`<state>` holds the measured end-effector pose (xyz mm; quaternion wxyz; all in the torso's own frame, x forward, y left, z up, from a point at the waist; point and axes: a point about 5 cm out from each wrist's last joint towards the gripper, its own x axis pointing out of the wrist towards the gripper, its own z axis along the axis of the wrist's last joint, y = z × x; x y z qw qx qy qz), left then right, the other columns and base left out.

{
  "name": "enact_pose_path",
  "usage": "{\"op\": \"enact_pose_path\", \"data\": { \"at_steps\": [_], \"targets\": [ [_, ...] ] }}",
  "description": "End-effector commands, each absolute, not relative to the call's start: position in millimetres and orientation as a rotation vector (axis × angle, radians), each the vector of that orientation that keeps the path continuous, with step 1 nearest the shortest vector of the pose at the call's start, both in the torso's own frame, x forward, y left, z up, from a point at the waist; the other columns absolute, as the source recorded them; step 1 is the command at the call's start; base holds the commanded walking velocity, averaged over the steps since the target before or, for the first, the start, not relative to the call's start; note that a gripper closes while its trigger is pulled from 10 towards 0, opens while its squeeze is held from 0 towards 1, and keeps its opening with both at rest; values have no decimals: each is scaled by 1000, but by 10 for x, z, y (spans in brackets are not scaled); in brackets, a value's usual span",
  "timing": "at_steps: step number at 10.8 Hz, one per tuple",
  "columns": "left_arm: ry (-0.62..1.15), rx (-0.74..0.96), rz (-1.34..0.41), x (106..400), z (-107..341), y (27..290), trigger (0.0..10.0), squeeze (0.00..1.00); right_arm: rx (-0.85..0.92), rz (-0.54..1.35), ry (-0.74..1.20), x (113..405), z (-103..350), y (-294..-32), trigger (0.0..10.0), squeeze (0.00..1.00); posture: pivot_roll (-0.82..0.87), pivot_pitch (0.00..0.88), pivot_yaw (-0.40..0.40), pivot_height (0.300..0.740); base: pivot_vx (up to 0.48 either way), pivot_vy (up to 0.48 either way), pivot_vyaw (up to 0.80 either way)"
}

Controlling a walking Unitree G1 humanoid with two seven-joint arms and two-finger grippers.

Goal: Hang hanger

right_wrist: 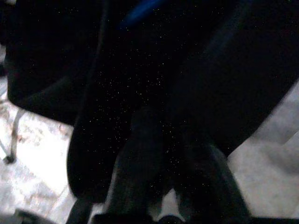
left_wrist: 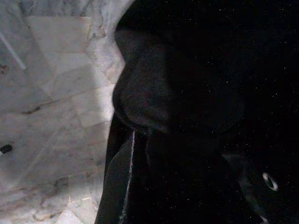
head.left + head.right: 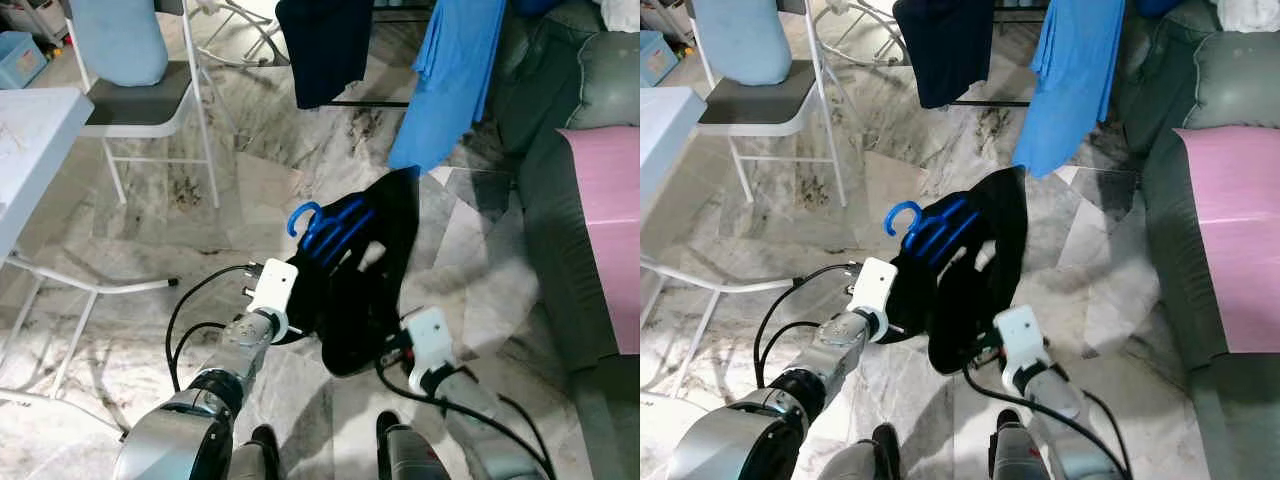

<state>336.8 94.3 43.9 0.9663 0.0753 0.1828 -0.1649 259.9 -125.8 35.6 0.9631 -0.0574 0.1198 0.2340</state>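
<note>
A marble floor spread under everything, with a grey sofa on the robot's right, a white desk on its left and a white chair beyond the desk. Ahead, a dark shirt and a blue shirt hung down from above; what carried them was cut off by the frame.

Between the two arms a black garment was held up off the floor, with a blue hanger caught in its upper part. The hanger's hook curled out toward the robot's left and away from it, and its bars ran slanting from that hook back into the cloth, toward the right.

The left gripper met the garment's left edge, just below the hook, so it was the nearer arm to the hanger. The right gripper sat at the garment's lower edge, well apart from the hook. Both sets of fingers were buried in black cloth and the wrist views were too dark, so whether they were clenched could not be told.

The hanging clothes lay farther ahead, so the hook probably had to be carried forward and up.
</note>
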Motion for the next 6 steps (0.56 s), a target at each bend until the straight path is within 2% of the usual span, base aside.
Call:
{"op": "enact_pose_path", "data": {
  "at_steps": [1,3,6],
  "targets": [
    [342,122,-278,3392,467,1060,0,0,-162,504,279,2511,225,-1200,10000,1000,-257,225,93,740,0,0,0],
    [335,127,-253,3408,481,1135,0,0,-305,534,242,2490,225,-1254,10000,1000,-224,219,94,740,0,0,0],
    [276,230,-327,3439,557,1170,0,0,-320,574,221,2509,277,-1403,10000,1000,-181,250,95,740,0,0,0]
  ]
}}
